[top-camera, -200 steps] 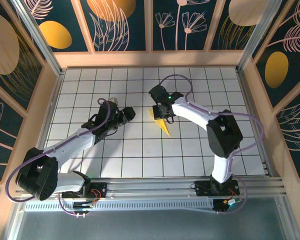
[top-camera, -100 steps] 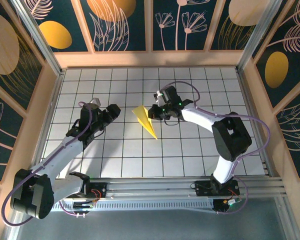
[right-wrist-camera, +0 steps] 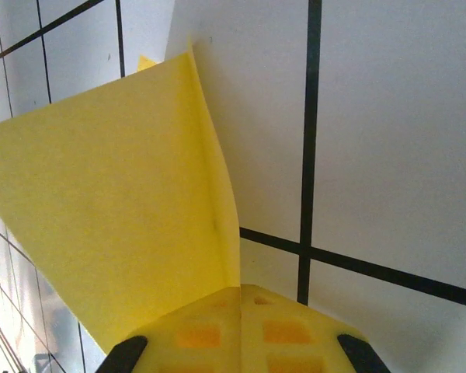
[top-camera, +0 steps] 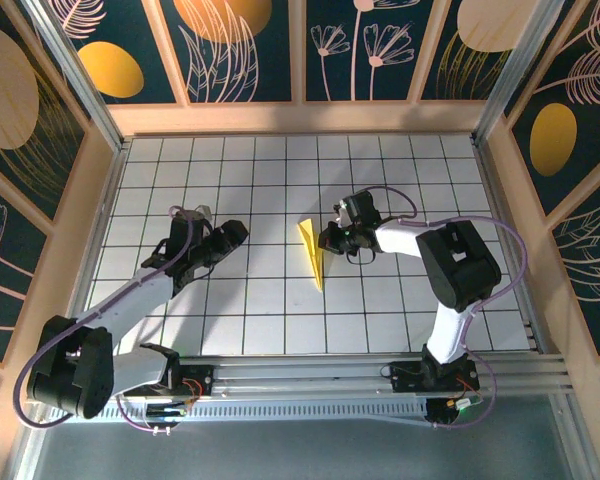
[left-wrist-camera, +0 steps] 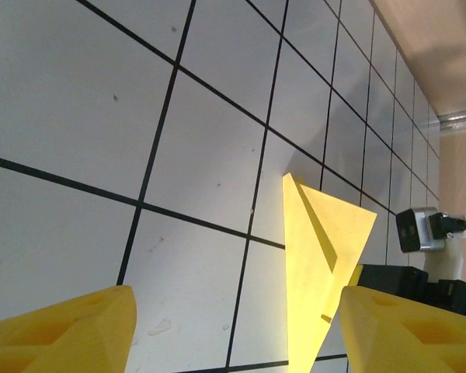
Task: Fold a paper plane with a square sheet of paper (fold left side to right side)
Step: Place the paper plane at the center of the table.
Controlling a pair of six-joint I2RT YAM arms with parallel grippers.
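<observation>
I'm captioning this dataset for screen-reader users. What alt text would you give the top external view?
A folded yellow paper plane sits in the middle of the white gridded table, its right edge pinched by the shut right gripper. The left gripper is open, apart on the left.

The left arm [top-camera: 130,295] starts at the bottom left corner and stretches up and to the right, long and low. Its left gripper [top-camera: 232,232] points to the right. Its two yellow fingers [left-wrist-camera: 62,330] are spread wide apart and hold nothing. The right arm [top-camera: 450,270] goes up from its base, bends at the elbow and reaches to the left. The right gripper [top-camera: 327,238] has its fingers [right-wrist-camera: 217,334] pressed together, pinching one edge of the paper plane [top-camera: 312,252].
</observation>
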